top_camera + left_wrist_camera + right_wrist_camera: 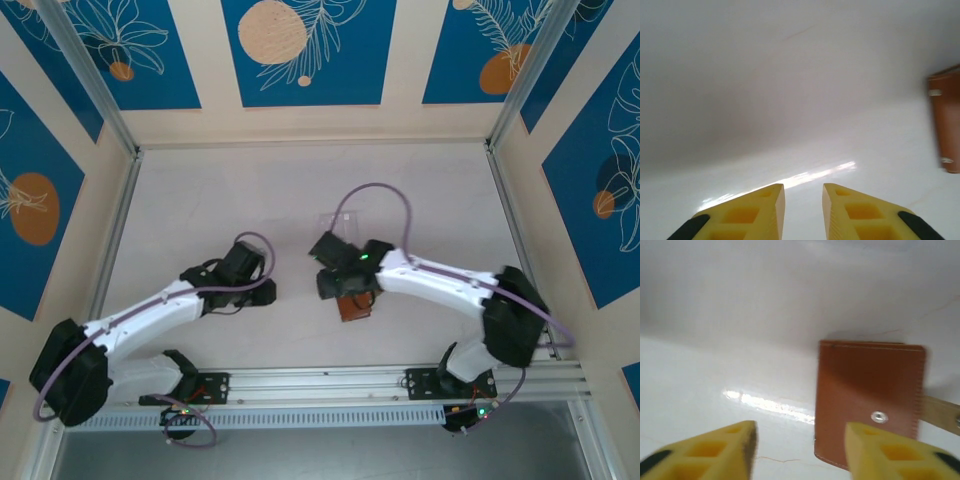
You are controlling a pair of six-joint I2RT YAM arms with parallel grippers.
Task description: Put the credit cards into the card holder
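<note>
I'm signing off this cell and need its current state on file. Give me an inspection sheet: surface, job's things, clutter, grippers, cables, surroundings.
Surface: white table, bare apart from a glare streak.
Job's things: brown card holder lies flat and closed, snap showing; loose credit cards: nothing seen.
Clutter: faint clear plastic box beyond the right gripper.
Grippers: left gripper narrowly open, empty; right gripper wide open, empty, above the card holder's far left part.
Cables: purple cable loops over the right arm; another runs along the left arm.
Surroundings: blue-and-beige patterned walls; aluminium rail at the near edge.
</note>
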